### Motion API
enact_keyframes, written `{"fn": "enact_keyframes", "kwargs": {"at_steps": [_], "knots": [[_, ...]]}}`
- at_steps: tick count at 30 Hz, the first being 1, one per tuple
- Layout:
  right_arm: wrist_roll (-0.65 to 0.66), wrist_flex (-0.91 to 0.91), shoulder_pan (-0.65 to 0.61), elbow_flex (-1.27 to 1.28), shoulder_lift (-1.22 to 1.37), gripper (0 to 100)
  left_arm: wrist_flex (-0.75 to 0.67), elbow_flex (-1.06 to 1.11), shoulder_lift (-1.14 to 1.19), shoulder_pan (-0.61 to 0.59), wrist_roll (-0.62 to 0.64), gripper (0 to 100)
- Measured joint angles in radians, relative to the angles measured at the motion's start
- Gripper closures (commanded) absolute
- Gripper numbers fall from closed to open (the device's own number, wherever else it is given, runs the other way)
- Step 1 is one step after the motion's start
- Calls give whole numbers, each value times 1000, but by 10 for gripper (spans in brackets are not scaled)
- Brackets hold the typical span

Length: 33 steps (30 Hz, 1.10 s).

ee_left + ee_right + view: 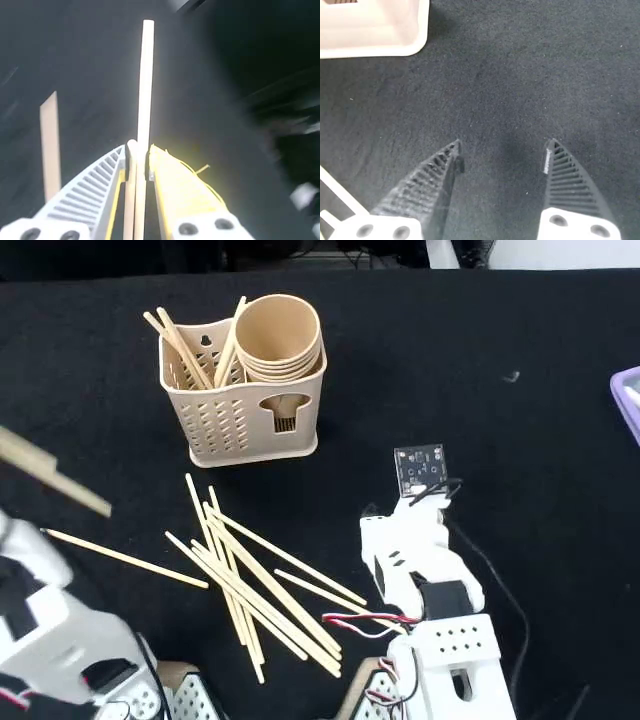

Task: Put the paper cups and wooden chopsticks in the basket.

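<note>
At left tool (141, 148): gripped chopstick (146, 75), lower end hidden, possibly two.

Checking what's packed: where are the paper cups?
High view: the cups sit nested in the right compartment of the basket, beside chopsticks standing in its left one.

No legible text anywhere

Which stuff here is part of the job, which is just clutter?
Job: basket, paper cups stacked in it, chopsticks in it, loose chopsticks on the table, chopstick in left gripper.
Clutter: purple thing at the table's edge.
</note>
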Motion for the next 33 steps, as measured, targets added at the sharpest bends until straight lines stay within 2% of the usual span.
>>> {"fn": "enact_keyframes", "kwargs": {"at_steps": [4, 6, 10, 17, 21, 25, 33], "knots": [[0, 0, 0, 0, 0, 737, 6, -367, -2, 169, 0, 970], [0, 0, 0, 0, 0, 737, 2, -476, -9, 265, 0, 970], [0, 0, 0, 6, 0, 737, -104, -508, -2, 428, 0, 970], [0, 0, 0, 17, 0, 737, -347, -465, 20, 597, -83, 970], [0, 0, -2, 17, 0, 737, -427, -379, 72, 658, -115, 970], [0, 0, -2, 17, 0, 737, -437, -318, 132, 690, -115, 970], [0, 0, -3, 17, 0, 737, -482, -313, 288, 695, -114, 970]]}}
